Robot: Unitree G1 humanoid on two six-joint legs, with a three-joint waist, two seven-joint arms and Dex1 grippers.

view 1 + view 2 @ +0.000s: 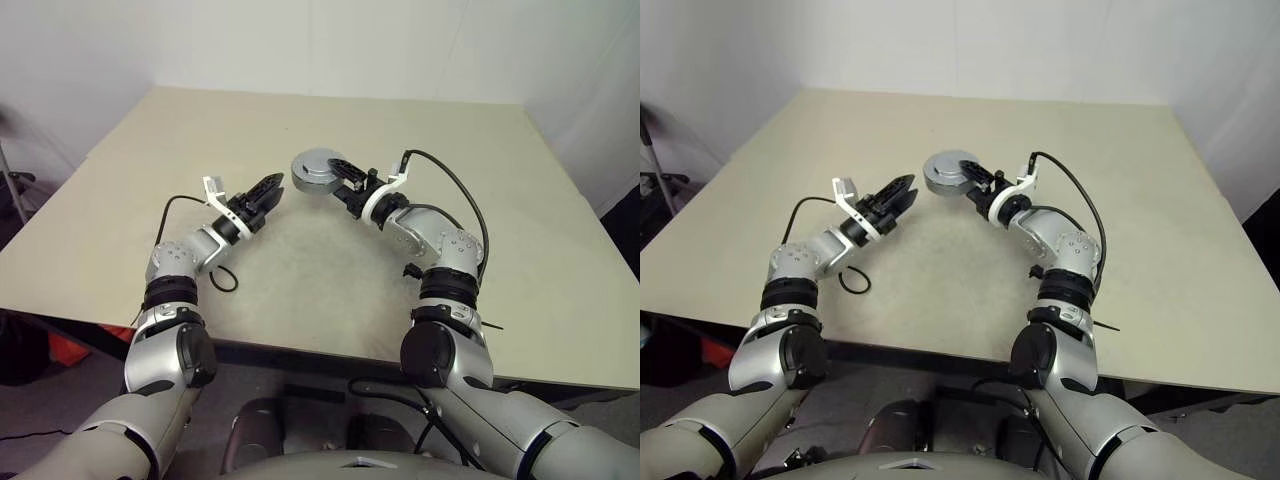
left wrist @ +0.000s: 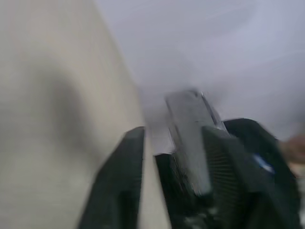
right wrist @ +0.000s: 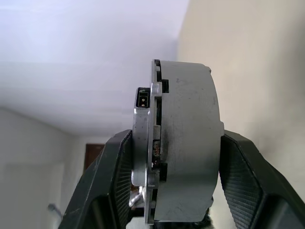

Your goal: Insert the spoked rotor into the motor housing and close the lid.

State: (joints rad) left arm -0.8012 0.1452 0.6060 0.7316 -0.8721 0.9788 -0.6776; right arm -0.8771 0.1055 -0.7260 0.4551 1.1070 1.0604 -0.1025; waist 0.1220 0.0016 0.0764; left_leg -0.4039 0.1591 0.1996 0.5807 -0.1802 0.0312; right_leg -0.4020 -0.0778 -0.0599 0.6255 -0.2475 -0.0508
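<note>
Left eye view, items by size:

1. Table (image 1: 480, 250), beige top, square, against white walls

2. Right gripper (image 1: 337, 175), raised above the middle of the table, pointing toward the robot's left; its jaws are clamped on the motor housing (image 1: 315, 170), one finger on each flat face. In the right wrist view the housing (image 3: 186, 143) stands on edge between the two fingers (image 3: 112, 186). It is a short grey metal drum with the lid (image 3: 142, 148) seated flush on one face. A small black connector shows at the lid's rim. Nothing of the spoked rotor can be made out from outside

3. Left gripper (image 1: 270, 186), also raised, just beside the housing and apart from it, its tips pointing toward it; jaws parted with nothing between them

4. Black cable (image 1: 225, 278), looped on the table near the left forearm
</note>
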